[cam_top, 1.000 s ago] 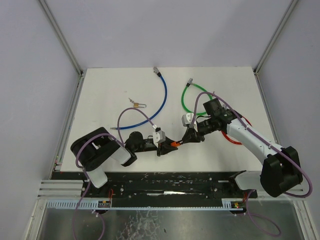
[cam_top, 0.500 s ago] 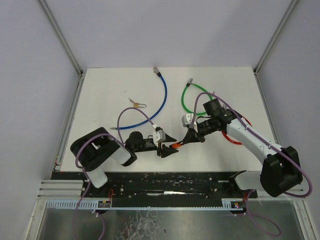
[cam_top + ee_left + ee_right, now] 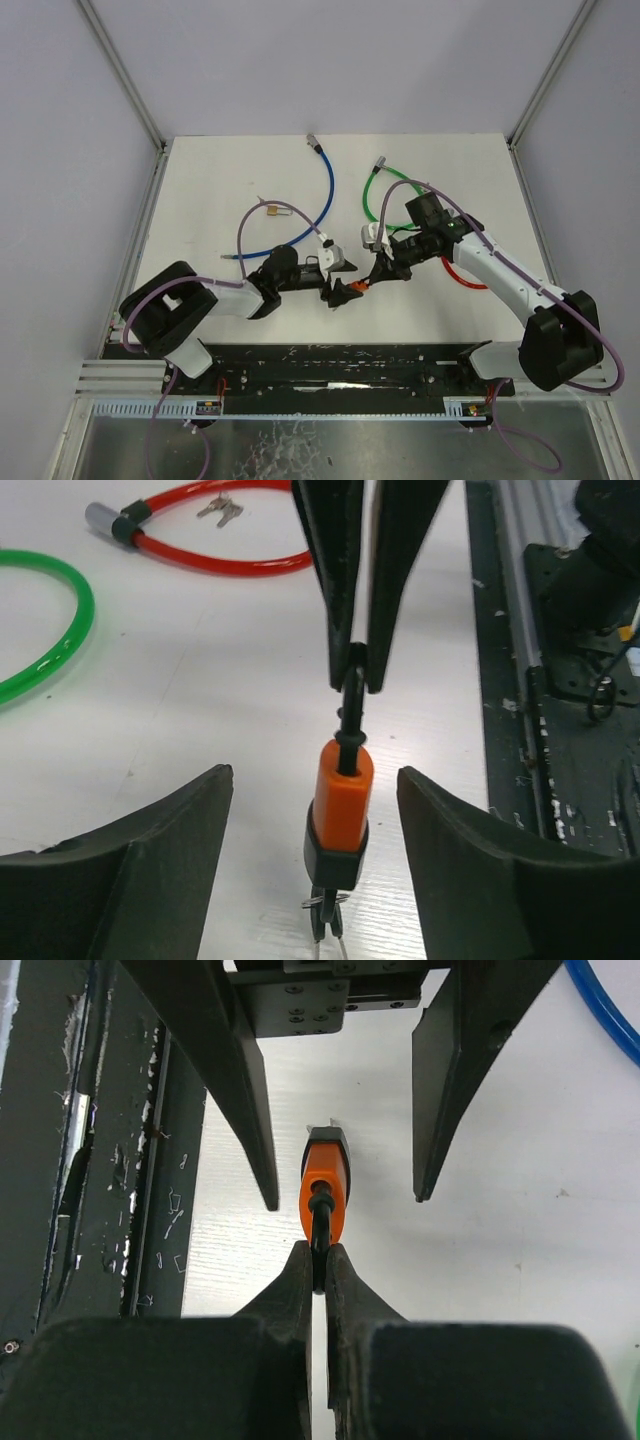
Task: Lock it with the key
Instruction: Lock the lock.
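Right claw (image 3: 318,1255) first: it's pinched tight on the black wire shackle (image 3: 319,1225) of the small orange padlock (image 3: 323,1195), with no gap showing between the fingertips. So that's my task piece, held by its loop well above the white tabletop (image 3: 220,180), near the middle of the near edge.

Left claw (image 3: 313,773) is wide. One black finger (image 3: 170,830) stands on each side of the orange padlock, and I see white table between each finger and the body, so no contact there. A small bit of metal (image 3: 325,920) sticks out of the padlock's end opposite the shackle. It looks like a key, but it's too small for me to be sure.

Moving outward, the left arm lies low and stretched out, forearm nearly flat, pointing at the padlock from the left. The right arm comes in from the right with its elbow raised and its wrist angled down at the padlock. The two claws face each other nose to nose.

Count: two arms and two padlocks. The second is a little brass padlock (image 3: 271,210), well apart from the orange one on the far left. There are three cable locks: a blue cable (image 3: 325,190) beyond the orange padlock, a green cable (image 3: 370,200) beyond it to the right, and a red cable (image 3: 220,555) further right with keys (image 3: 220,508) at its end.
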Controlling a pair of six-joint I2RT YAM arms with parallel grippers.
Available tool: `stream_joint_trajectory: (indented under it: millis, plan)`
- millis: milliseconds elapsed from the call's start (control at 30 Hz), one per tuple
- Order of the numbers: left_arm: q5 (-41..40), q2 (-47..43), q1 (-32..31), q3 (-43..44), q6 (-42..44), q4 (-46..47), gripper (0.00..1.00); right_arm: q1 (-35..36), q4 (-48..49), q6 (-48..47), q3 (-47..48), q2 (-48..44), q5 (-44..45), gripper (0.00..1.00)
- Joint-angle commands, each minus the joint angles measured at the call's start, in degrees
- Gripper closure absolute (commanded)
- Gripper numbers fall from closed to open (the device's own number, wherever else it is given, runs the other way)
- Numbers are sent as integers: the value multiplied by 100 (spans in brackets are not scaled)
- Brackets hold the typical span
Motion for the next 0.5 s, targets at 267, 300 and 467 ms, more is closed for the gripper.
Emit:
stream_joint_trajectory:
  millis: [267, 300, 467]
  plan:
    - [-44, 114, -133, 768, 381, -1785, 60, 155, -11, 252, 352, 87, 456, 100]
    - [-25, 134, -137, 778, 376, -1766, 60, 178, -11, 261, 352, 108, 486, 100]
    - [129, 386, -174, 886, 338, -1661, 68, 274, -37, 286, 387, 248, 579, 100]
